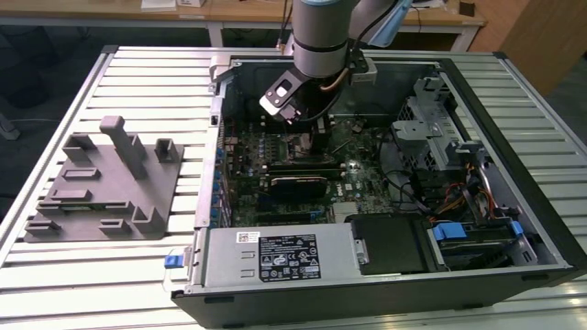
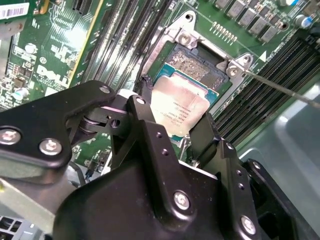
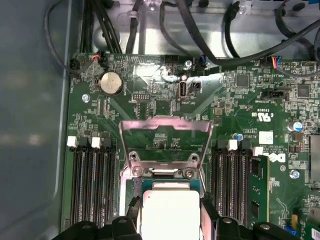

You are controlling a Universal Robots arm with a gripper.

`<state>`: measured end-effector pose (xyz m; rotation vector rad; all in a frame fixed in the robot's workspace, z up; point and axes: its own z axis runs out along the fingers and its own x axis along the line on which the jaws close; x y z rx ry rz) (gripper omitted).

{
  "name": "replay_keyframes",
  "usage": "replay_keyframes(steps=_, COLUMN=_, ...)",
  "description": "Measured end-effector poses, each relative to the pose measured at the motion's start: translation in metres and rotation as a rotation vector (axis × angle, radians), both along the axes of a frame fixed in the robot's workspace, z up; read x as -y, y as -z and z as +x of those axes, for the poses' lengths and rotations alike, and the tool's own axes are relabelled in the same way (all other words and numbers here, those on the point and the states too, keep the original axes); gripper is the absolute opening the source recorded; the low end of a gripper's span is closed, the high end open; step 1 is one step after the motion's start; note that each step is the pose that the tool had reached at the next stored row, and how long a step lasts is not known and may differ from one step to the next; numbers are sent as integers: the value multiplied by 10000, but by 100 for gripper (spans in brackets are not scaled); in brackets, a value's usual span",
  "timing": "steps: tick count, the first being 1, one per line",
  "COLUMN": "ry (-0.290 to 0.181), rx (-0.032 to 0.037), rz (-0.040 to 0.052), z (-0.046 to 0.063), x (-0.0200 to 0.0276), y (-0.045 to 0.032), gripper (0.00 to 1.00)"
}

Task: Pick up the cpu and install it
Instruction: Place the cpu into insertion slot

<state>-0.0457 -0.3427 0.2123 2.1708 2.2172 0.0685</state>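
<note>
The gripper (image 2: 175, 114) reaches into the computer case (image 1: 367, 302). Its fingers (image 2: 204, 135) pinch the cpu (image 2: 182, 102) by two opposite edges, directly over the open socket (image 2: 197, 65) on the motherboard (image 3: 150, 110).

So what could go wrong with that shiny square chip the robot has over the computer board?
The gripper looks pinched on the cpu, just over the socket, and part of the socket is uncovered. If the cpu goes in crooked or slips, the socket's tiny contacts could bend. The fingers are also close to the metal rim and might bump it.
</note>
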Motion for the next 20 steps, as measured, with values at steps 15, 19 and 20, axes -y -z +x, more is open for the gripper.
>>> replay_keyframes(steps=15, ry=-160, rx=1, rz=2, z=-56, x=-43, y=111, gripper=55)
replay_keyframes(steps=19, ry=-158, rx=0, rz=1, z=-56, x=-44, y=134, gripper=55)
replay_keyframes(steps=20, ry=-146, rx=0, rz=1, z=-56, x=-44, y=137, gripper=55)
